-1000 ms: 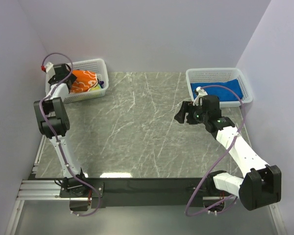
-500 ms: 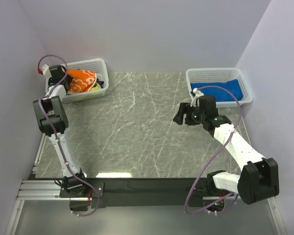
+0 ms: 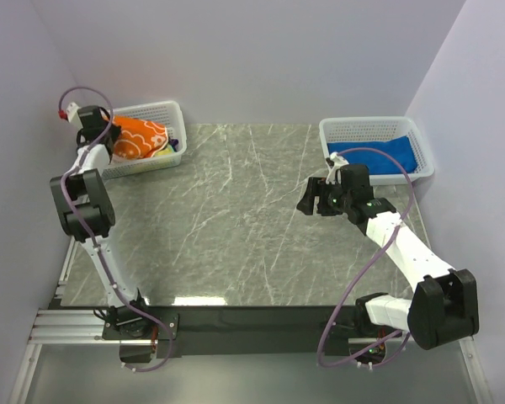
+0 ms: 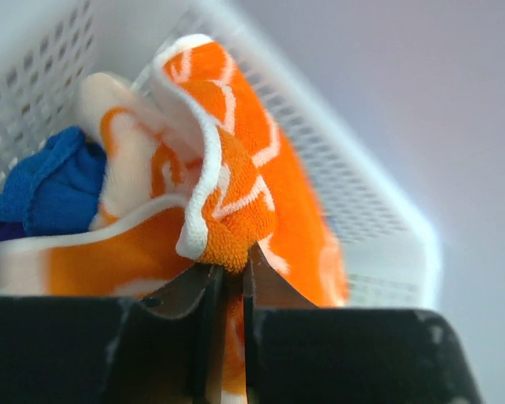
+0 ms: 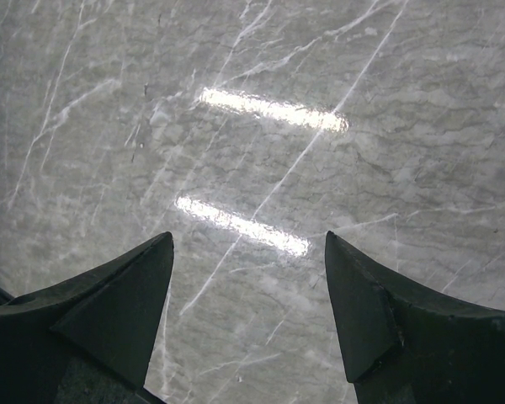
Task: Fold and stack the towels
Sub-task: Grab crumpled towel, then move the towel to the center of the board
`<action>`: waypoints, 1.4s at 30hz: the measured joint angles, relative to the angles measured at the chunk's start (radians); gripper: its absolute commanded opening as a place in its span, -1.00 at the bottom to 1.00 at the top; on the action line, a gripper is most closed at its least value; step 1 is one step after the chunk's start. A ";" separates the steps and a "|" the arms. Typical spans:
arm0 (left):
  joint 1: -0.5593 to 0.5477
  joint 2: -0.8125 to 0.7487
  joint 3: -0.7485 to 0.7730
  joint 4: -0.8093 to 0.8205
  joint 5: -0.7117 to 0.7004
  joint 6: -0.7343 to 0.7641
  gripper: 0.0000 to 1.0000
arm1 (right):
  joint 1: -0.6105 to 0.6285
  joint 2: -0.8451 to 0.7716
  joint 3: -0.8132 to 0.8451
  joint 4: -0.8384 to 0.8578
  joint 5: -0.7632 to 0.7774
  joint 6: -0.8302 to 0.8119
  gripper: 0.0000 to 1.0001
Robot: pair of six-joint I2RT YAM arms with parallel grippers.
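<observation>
The bench (image 3: 236, 219) is a grey slab with white marble veining, polished enough to throw back two bright bars of light (image 5: 273, 109) in the right wrist view. A black strip (image 3: 252, 320) runs along its near edge where the arms are bolted, with a metal rail (image 3: 67, 324) at the left end. Pale lilac walls (image 3: 252, 59) close in behind and on both sides.

Two white mesh baskets sit at the far corners. The left basket (image 3: 172, 114) holds the orange towel (image 3: 139, 139), bunched and rising above the rim, with a blue cloth (image 4: 42, 185) just beside it lower down. The right basket (image 3: 362, 126) holds a blue towel (image 3: 387, 156) lying fairly flat.

The left arm reaches up along the left wall to its basket. The left fingers (image 4: 204, 286) are pinched together on a white-edged fold of the orange towel, which bulges up from between them.

The right arm stretches over the right half of the bench, short of its basket. The right fingers (image 5: 126, 295) stand well apart over bare marble, holding nothing.
</observation>
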State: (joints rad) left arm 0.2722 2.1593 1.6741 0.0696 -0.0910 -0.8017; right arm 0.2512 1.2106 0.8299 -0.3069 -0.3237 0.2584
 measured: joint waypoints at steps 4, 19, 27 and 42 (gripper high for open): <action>-0.014 -0.108 -0.002 -0.031 0.000 0.045 -0.73 | 0.000 -0.002 0.000 0.000 0.000 -0.003 0.57; -0.216 -0.199 0.011 -0.164 -0.026 0.246 -0.99 | 0.015 -0.033 0.000 -0.009 0.001 -0.007 0.57; -0.398 -0.335 0.106 -0.327 -0.064 0.265 -0.99 | 0.015 -0.078 0.000 -0.019 0.008 -0.007 0.57; -0.855 -0.886 -0.526 -0.344 -0.116 0.092 0.10 | 0.096 -0.241 0.019 -0.075 0.084 -0.037 0.57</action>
State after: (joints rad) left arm -0.5827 1.2732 1.1484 -0.2745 -0.2070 -0.7094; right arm 0.3473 0.9691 0.8490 -0.3817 -0.2394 0.2214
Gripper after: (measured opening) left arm 0.424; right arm 0.786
